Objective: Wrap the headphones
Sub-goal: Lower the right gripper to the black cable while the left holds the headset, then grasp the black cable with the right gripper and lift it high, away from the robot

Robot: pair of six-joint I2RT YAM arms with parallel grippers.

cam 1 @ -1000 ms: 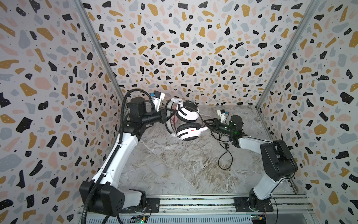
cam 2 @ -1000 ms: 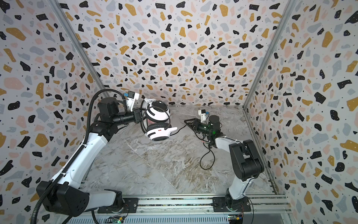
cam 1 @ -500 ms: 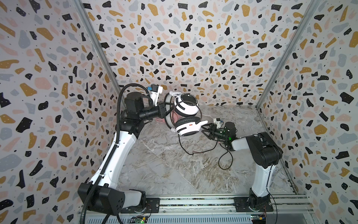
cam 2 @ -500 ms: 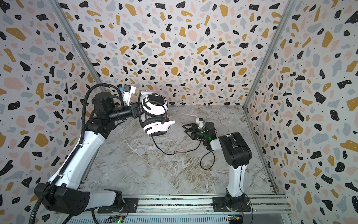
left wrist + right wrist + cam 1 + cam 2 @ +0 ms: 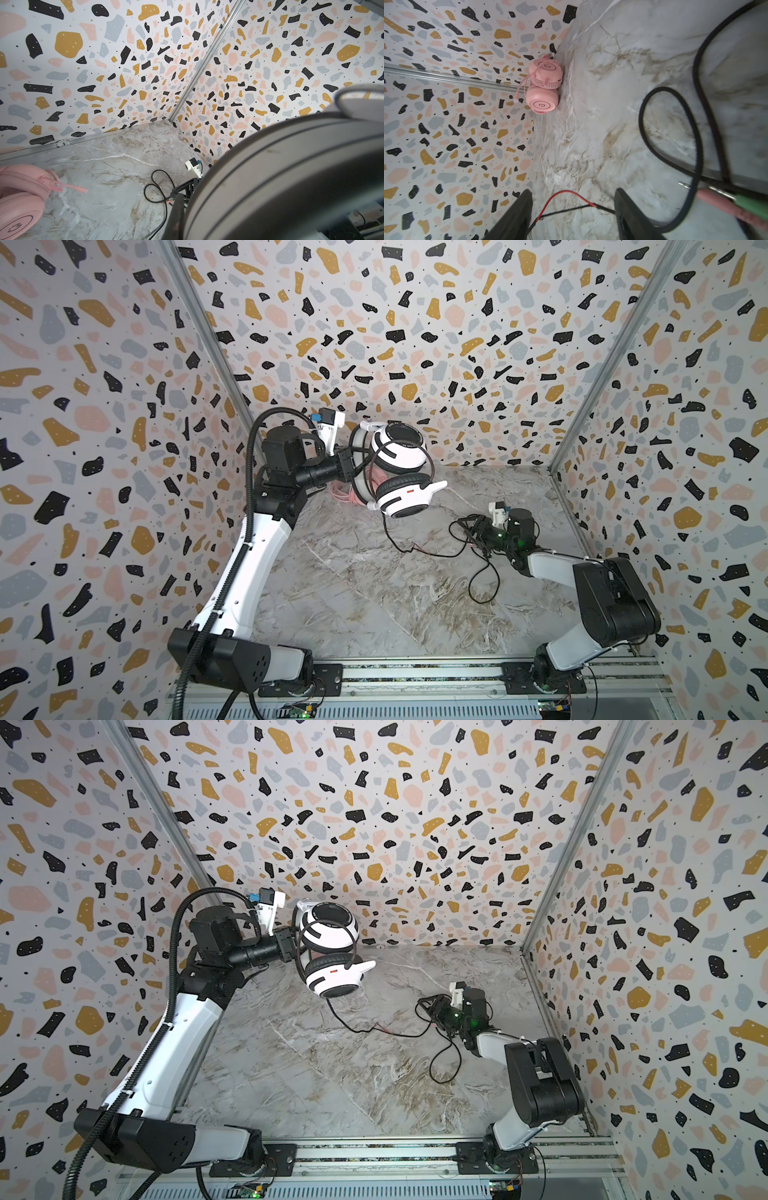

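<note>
Near edge: metal rail (image 5: 415, 674) bearing both arm bases.
Table (image 5: 353, 614): marble pattern, near half bare between the arms. Walls (image 5: 415, 344) close the left, right and far edges.
Right of centre: right gripper (image 5: 467, 531), low over the table, jaws apart. The black cord (image 5: 640, 118) crosses between them and loops loose toward the near side.
Far, left of centre: left gripper (image 5: 352, 462), jaws clamped on the band of the white headphones (image 5: 399, 456), raised clear of the table.
Far left, against the wall: pink headphones (image 5: 544, 87), lying on the table.

table (image 5: 353, 614) front: open | black cord (image 5: 641, 116): sprawled centre-right | pink headset (image 5: 543, 99): back-left
</note>
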